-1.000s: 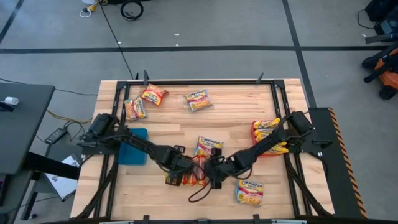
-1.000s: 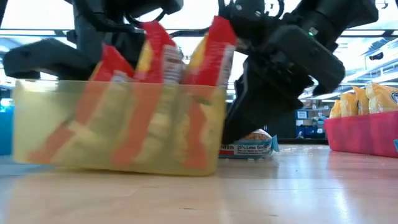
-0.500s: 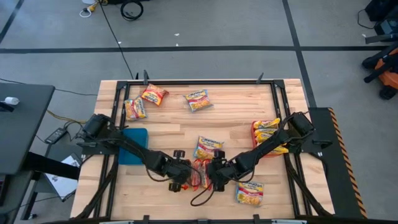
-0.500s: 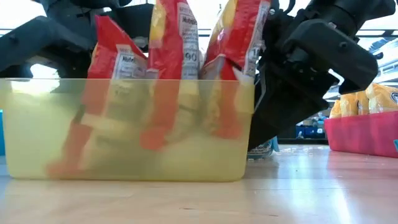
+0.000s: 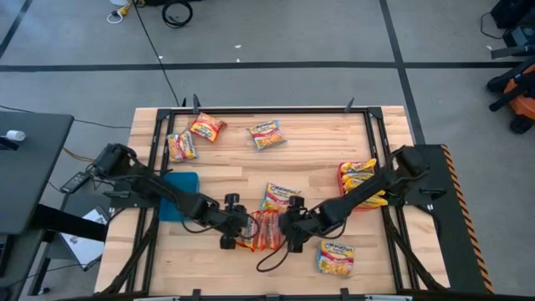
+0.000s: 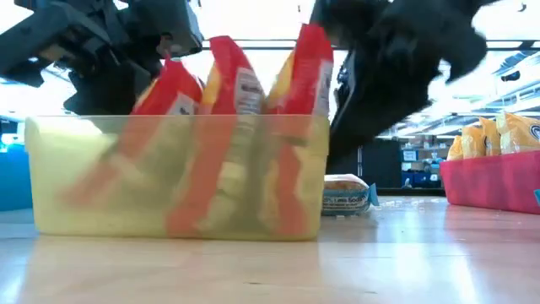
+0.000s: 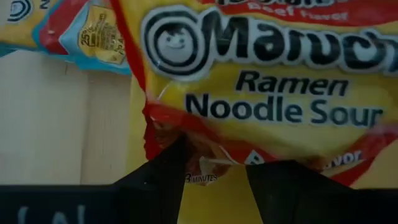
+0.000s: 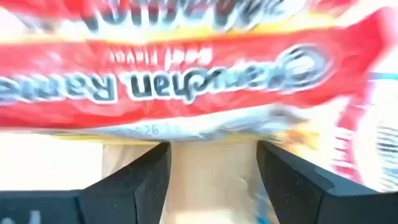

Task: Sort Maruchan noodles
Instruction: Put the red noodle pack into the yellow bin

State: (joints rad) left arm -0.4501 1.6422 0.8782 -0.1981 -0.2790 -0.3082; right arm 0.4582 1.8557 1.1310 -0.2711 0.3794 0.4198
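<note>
Three red-and-yellow Maruchan noodle packets (image 5: pixel 263 230) stand on their edges, leaning, in a translucent yellow tray (image 6: pixel 169 186) near the table's front middle. My left gripper (image 5: pixel 236 232) is at the tray's left side. It is partly shut, and both fingers lie in front of the printed face of one packet (image 7: pixel 261 81). My right gripper (image 5: pixel 294 232) is at the tray's right side, open, with bare wood between its fingers and a red packet (image 8: pixel 186 87) just ahead. My left gripper has both fingertips (image 7: pixel 177 152) in front of the packet's printed face, by its lower crimped edge (image 7: pixel 205 168), slanting down from the table's left. I cannot tell whether they touch it. My right gripper stands close to the tray's right wall (image 6: pixel 325 169); whether it touches, I cannot tell.
Loose packets lie at the far left (image 5: pixel 206 127), (image 5: pixel 181 146), far middle (image 5: pixel 266 134), behind the yellow tray (image 5: pixel 280 196) and at the near right (image 5: pixel 336 257). A red tray (image 5: pixel 361 186) holding yellow packets stands at the right. A blue tray (image 5: pixel 180 196) lies under the left arm.
The yellow tray with its standing packets has slid a little toward the table's right edge, coming nearer the front edge midway and then back; the packets have rocked. My left gripper has tipped beside it.
</note>
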